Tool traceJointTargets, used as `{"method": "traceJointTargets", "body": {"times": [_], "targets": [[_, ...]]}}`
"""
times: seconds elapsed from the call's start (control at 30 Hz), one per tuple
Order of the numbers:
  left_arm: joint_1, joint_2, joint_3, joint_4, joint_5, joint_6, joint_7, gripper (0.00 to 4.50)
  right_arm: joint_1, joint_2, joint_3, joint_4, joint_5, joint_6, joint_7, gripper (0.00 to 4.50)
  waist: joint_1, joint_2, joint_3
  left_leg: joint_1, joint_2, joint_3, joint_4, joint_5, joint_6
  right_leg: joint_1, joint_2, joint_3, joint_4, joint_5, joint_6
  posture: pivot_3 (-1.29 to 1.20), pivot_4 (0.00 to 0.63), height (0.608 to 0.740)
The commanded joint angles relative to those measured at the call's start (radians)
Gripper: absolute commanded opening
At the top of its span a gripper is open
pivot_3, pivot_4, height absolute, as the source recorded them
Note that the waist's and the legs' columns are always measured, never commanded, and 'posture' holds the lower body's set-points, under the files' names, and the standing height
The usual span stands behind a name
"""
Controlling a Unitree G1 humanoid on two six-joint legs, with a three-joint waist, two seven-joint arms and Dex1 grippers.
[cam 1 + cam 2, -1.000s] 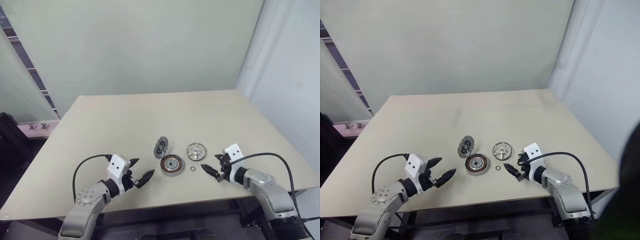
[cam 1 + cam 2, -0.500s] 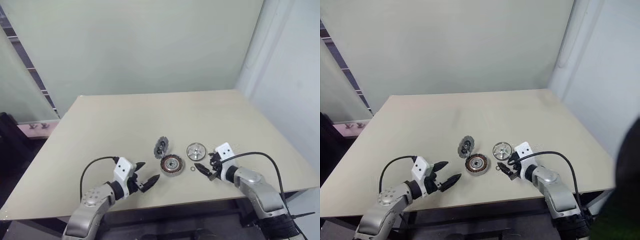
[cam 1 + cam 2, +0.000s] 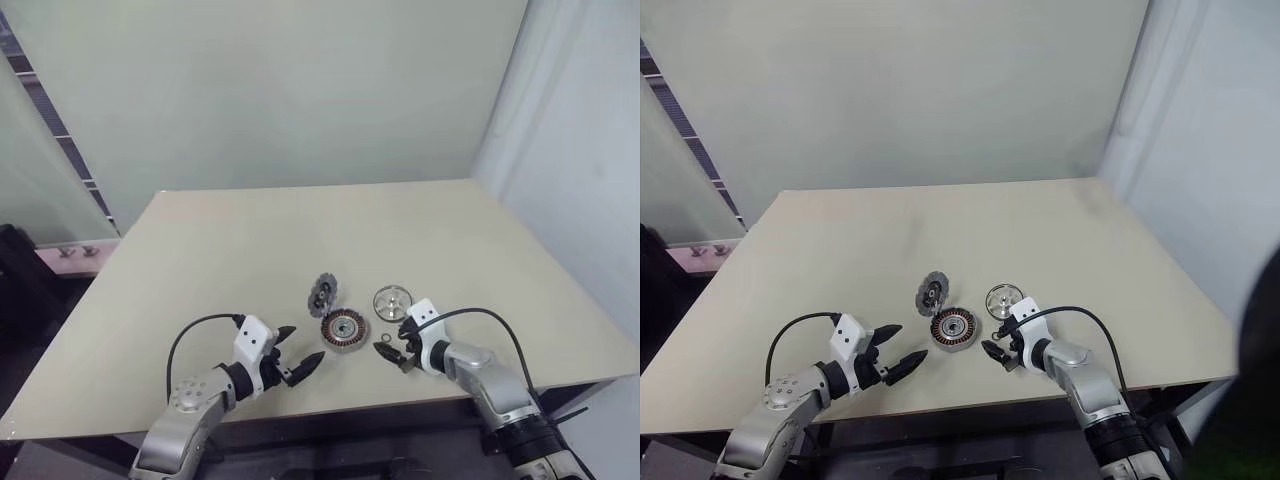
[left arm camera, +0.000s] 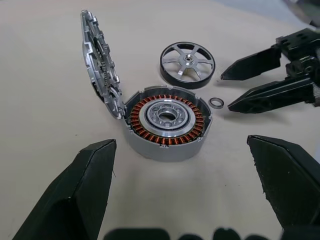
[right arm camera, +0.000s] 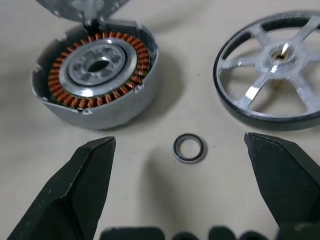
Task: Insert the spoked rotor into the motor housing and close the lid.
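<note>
The motor housing (image 3: 344,329), a round ring with copper windings, sits near the table's front middle. Its toothed lid (image 4: 102,75) stands upright, joined to the housing's far-left rim. The spoked rotor (image 3: 392,301) lies flat to the right of the housing, apart from it. My left gripper (image 3: 302,346) is open, just left of and nearer than the housing, holding nothing. My right gripper (image 5: 180,140) is open and low over the table in front of the rotor, its fingertips either side of a small thin ring (image 5: 189,148), not touching it.
The beige table (image 3: 250,250) stretches wide behind and to both sides of the parts. Its front edge runs just under both arms. A pale wall stands behind the table, with a window frame at the far left.
My right gripper has moved left and down, from the table's right toward the small ring and the housing. My left gripper has edged slightly right. Both stay open; the parts have not moved.
</note>
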Motion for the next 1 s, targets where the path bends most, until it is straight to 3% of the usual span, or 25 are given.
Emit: {"method": "traceJointTargets", "body": {"times": [0.03,0.33,0.43,0.73,1.0], "targets": [[-0.013,0.006,0.006,-0.022,0.001,-0.008,-0.004,4.49,-0.043,0.015,-0.009,0.029,-0.011,-0.045,-0.002,4.50,0.000,0.000,0.000,0.000,0.000,0.000,0.000,0.000,0.000,0.000,0.000,0.000,0.000,0.000,0.000,0.00,0.000,0.740],[-0.018,0.009,0.007,-0.023,0.004,-0.007,-0.003,4.49,-0.054,0.031,-0.004,0.104,-0.032,-0.078,0.003,4.50,0.000,0.000,0.000,0.000,0.000,0.000,0.000,0.000,0.000,0.000,0.000,0.000,0.000,0.000,0.000,0.00,0.000,0.740],[-0.022,0.010,0.008,-0.017,0.004,-0.010,-0.005,4.50,-0.051,0.034,-0.001,0.111,-0.035,-0.081,0.003,3.91,0.000,0.000,0.000,0.000,0.000,0.000,0.000,0.000,0.000,0.000,0.000,0.000,0.000,0.000,0.000,0.00,0.000,0.740],[-0.020,0.009,0.010,-0.003,0.008,-0.021,-0.009,4.50,-0.039,0.049,0.007,0.114,-0.055,-0.081,0.001,0.80,-0.001,0.000,0.000,0.001,0.000,0.000,0.000,0.000,0.000,0.000,0.000,0.000,0.000,0.000,0.000,0.00,0.000,0.740],[-0.026,0.014,0.023,0.018,0.007,-0.031,-0.013,4.50,-0.050,0.042,-0.021,0.084,-0.050,-0.070,-0.001,0.80,0.000,0.000,0.000,0.001,0.000,0.000,0.000,0.000,0.000,0.000,0.000,0.000,0.000,0.000,0.000,0.00,0.000,0.740]]}}
